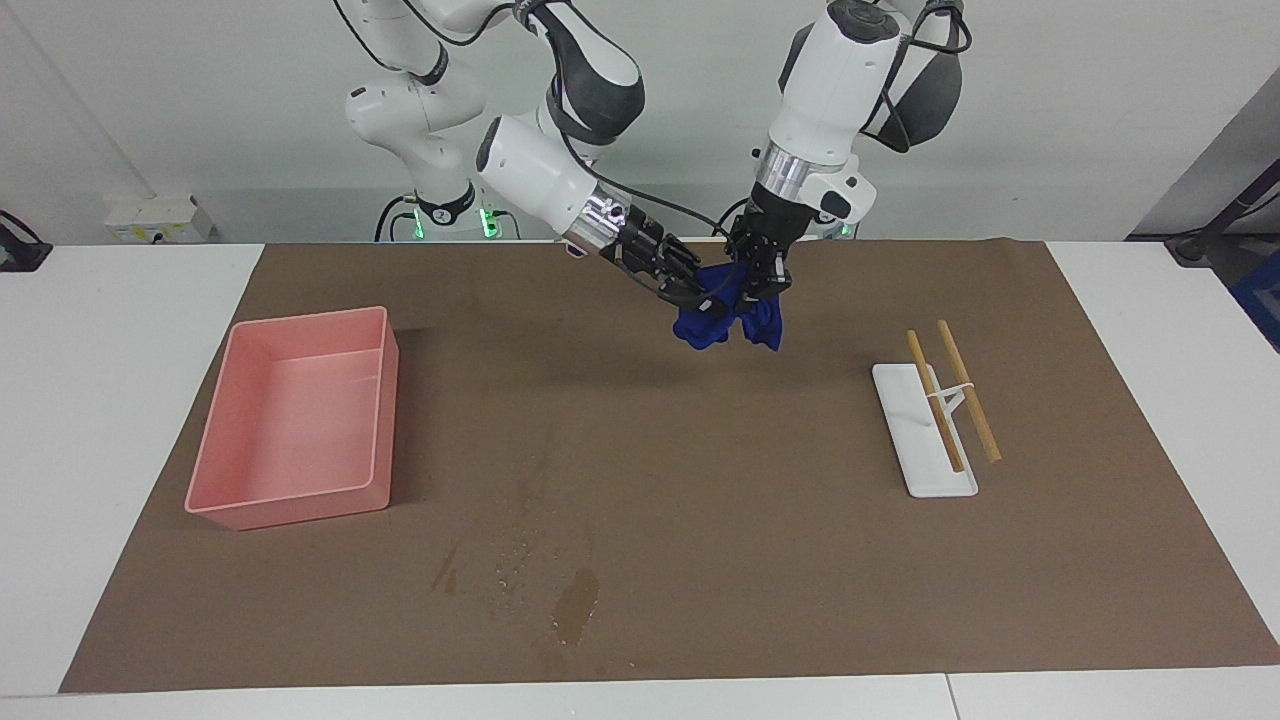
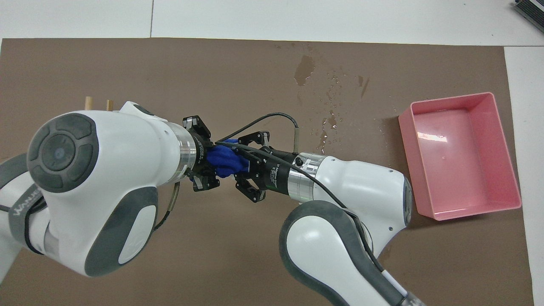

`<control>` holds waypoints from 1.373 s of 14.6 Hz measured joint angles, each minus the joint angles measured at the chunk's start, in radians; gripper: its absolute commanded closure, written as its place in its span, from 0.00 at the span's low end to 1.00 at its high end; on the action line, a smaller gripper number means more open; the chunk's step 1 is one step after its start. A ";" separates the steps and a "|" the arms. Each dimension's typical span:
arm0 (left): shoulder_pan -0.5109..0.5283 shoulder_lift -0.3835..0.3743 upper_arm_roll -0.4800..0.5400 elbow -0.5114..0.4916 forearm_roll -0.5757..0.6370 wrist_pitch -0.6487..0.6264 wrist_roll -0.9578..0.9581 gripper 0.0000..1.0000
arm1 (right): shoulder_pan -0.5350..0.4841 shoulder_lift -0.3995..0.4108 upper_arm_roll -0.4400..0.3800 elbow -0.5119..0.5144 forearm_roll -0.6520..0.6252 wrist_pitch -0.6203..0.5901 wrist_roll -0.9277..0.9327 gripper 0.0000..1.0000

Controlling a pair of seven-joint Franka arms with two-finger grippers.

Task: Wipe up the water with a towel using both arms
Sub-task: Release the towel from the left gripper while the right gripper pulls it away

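Together two claws, left claw [image 1: 762, 283] and right claw [image 1: 698, 292], pinch one towel [image 1: 728, 318] above the mat [image 1: 700, 480].

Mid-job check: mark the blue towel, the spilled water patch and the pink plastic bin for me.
Deep blue bunched towel [image 1: 728, 322], facing view: hanging folds below both grippers.
Dark wet water patch [image 1: 576, 604], facing view: middle of the largest puddle.
Pink rectangular plastic bin [image 1: 290, 498], facing view: wall farthest from the robots.

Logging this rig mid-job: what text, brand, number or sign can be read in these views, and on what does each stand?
White lettering on the right gripper's black wrist body: too small to read.
Grey lettering on the left arm's band: partly cut off, not surely readable.
Round marks on the arm bases: too small to read.
Pink bin, towel, white tray: no text.
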State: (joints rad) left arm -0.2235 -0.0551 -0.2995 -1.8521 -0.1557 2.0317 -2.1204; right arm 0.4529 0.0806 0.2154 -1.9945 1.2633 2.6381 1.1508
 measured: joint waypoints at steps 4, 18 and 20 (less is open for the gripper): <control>-0.003 -0.001 0.002 -0.001 0.000 0.000 0.001 0.00 | -0.001 0.000 -0.001 0.000 0.000 0.000 -0.001 1.00; 0.102 -0.009 0.024 0.000 -0.001 -0.088 0.880 0.00 | -0.046 0.008 -0.004 0.007 -0.442 -0.227 -0.070 1.00; 0.136 -0.012 0.024 0.000 -0.001 -0.130 1.082 0.00 | -0.080 0.008 -0.004 0.008 -0.511 -0.284 -0.179 1.00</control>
State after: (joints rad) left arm -0.0874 -0.0676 -0.2754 -1.8521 -0.1565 1.9020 -1.0383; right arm 0.3725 0.0886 0.2115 -1.9861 0.7519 2.3543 0.9717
